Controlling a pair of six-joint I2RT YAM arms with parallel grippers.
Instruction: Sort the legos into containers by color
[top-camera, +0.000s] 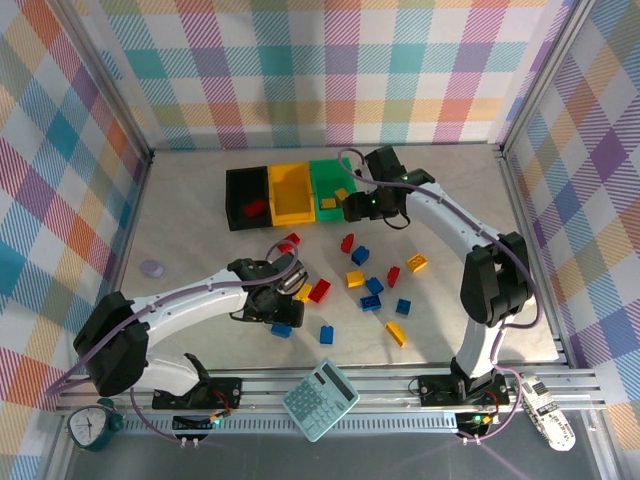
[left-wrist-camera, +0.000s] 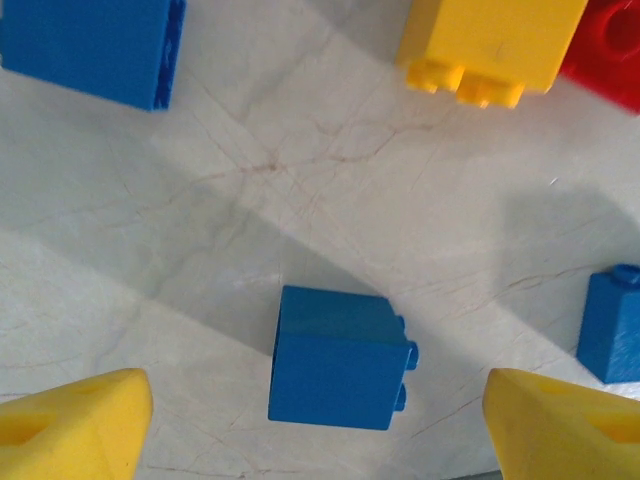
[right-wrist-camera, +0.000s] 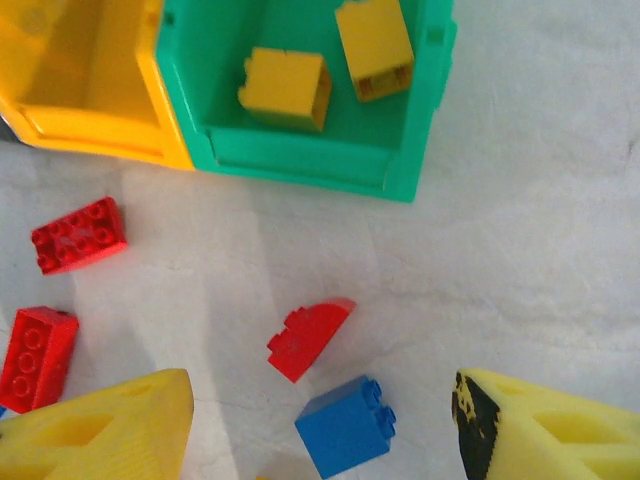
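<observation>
Three containers stand side by side at the back: the black bin (top-camera: 232, 200) with a red lego (top-camera: 254, 208), the yellow bin (top-camera: 290, 215) and the green bin (top-camera: 322, 175). In the right wrist view the green bin (right-wrist-camera: 300, 165) holds two yellow legos (right-wrist-camera: 288, 88). Red, blue and yellow legos lie scattered mid-table. My left gripper (left-wrist-camera: 315, 430) is open low over the table, with a blue lego (left-wrist-camera: 340, 357) lying loose between its fingertips. My right gripper (right-wrist-camera: 325, 440) hangs open and empty just in front of the green bin, above a red curved lego (right-wrist-camera: 308, 340) and a blue lego (right-wrist-camera: 347, 425).
A teal calculator (top-camera: 320, 398) lies on the front rail between the arm bases. A small purple object (top-camera: 152, 268) sits at the left. Near the left gripper lie a yellow lego (left-wrist-camera: 490, 45), a red one (left-wrist-camera: 610, 50) and two more blue ones (left-wrist-camera: 95, 45).
</observation>
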